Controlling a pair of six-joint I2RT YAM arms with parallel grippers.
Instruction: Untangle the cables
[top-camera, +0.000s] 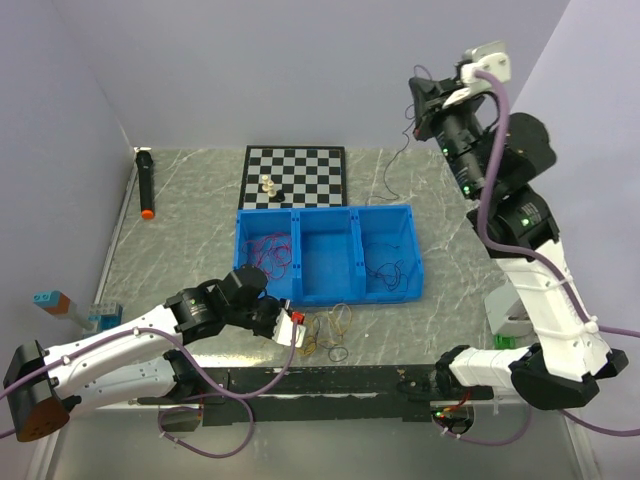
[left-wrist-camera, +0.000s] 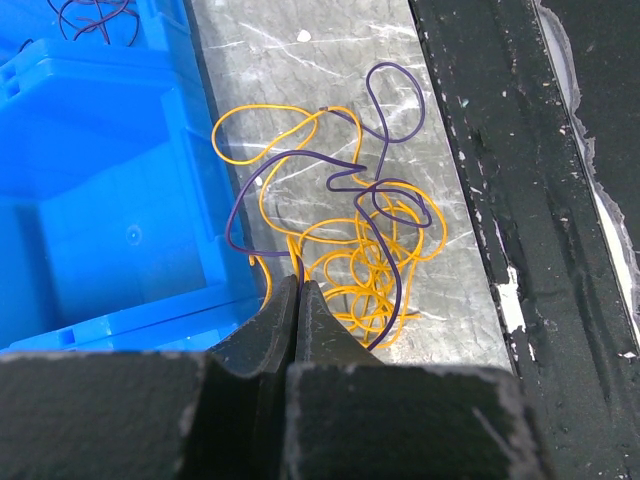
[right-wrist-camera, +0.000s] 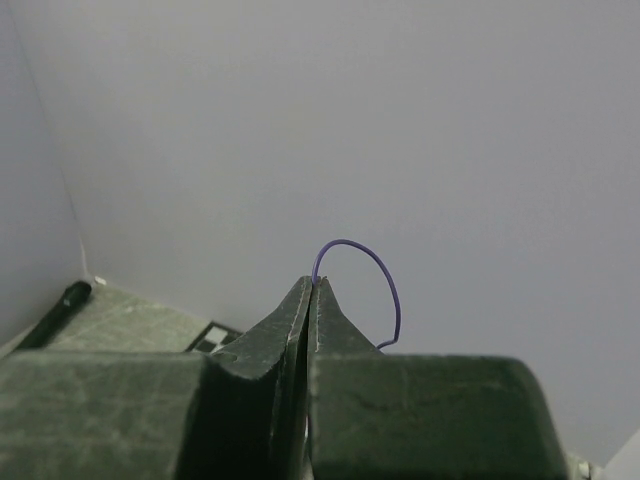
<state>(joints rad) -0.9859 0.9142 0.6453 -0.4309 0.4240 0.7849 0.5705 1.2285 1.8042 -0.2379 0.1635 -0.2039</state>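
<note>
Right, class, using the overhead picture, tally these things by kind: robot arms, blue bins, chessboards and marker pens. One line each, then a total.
robot arms: 2, the left arm and the right arm
blue bin: 1
chessboard: 1
marker pen: 1
Total: 5

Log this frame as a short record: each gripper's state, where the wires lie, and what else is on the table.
left gripper: low, jaws closed, tip at the orange-and-purple tangle in front of the blue bin; cannot tell whether a strand is pinched
right gripper: raised high, shut on a purple wire
bin, left compartment: red wires
bin, right compartment: dark wires
other: chessboard with chess pieces; black marker
</note>
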